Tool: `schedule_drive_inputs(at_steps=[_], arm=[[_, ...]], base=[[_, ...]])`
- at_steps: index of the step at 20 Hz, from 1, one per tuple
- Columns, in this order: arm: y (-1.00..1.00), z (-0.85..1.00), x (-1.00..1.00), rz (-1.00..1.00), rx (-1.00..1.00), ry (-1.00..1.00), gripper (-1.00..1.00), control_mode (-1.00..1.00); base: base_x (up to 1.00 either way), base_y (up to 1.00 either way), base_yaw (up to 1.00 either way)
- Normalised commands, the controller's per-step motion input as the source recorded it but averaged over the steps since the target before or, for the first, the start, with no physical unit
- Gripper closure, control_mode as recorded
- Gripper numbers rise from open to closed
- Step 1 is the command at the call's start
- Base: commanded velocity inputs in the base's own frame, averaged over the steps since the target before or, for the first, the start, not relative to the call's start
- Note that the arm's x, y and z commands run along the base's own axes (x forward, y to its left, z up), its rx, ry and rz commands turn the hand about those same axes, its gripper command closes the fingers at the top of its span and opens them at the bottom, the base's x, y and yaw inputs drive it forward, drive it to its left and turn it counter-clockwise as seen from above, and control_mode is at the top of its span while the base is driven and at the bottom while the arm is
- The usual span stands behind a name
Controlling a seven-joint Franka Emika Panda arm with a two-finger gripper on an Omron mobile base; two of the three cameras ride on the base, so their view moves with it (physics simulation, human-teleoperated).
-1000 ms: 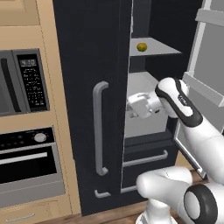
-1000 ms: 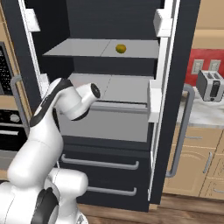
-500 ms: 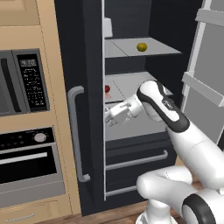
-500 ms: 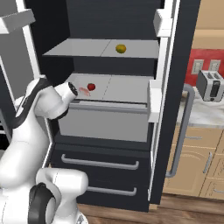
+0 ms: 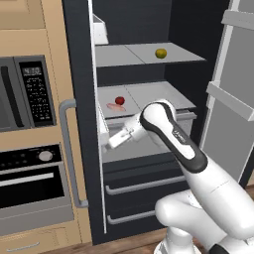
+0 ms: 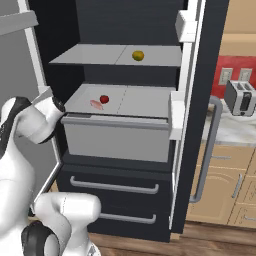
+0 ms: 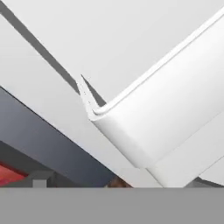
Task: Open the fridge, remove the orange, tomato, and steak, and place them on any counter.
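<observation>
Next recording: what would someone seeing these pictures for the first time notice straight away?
The dark fridge stands wide open, its pale shelves lit against the black doors. An orange sits alone on the upper shelf, and on the shelf below a red tomato rests right beside a flat pink steak. The white arm bends in front of the lower shelf, its pincer at the inner edge of the left door.

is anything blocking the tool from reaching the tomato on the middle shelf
Nothing visible does. Both fridge doors stand open, and the tomato sits exposed beside the steak. The open tool is low at the left door, below shelf level.
</observation>
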Motion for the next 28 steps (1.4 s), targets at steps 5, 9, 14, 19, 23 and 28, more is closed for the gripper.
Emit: schedule_drive_inputs(at_steps=[5, 9, 14, 19, 23, 28], arm=[[-0.14, 0.39, -0.89, -0.05, 0.01, -0.01, -1.00, -1.00], [-0.68, 0.28, -0.98, -0.10, 0.00, 0.00, -1.00, -1.00], [-0.54, -0.05, -0.14, -0.01, -0.07, 0.00, -1.00, -1.00], [-0.88, 0.14, -0.48, -0.19, -0.22, -0.04, -1.00, -1.00], [-0.82, 0.37, -0.28, -0.35, -0.39, 0.00, -1.00, -1.00], [-0.45, 0.48, -0.15, -0.41, -0.27, 0.01, -1.00, -1.00]], base=[[0.00, 0.00, 0.00], [0.00, 0.00, 0.00], [0.00, 0.00, 0.00], [0.00, 0.00, 0.00], [0.00, 0.00, 0.00], [0.00, 0.00, 0.00]])
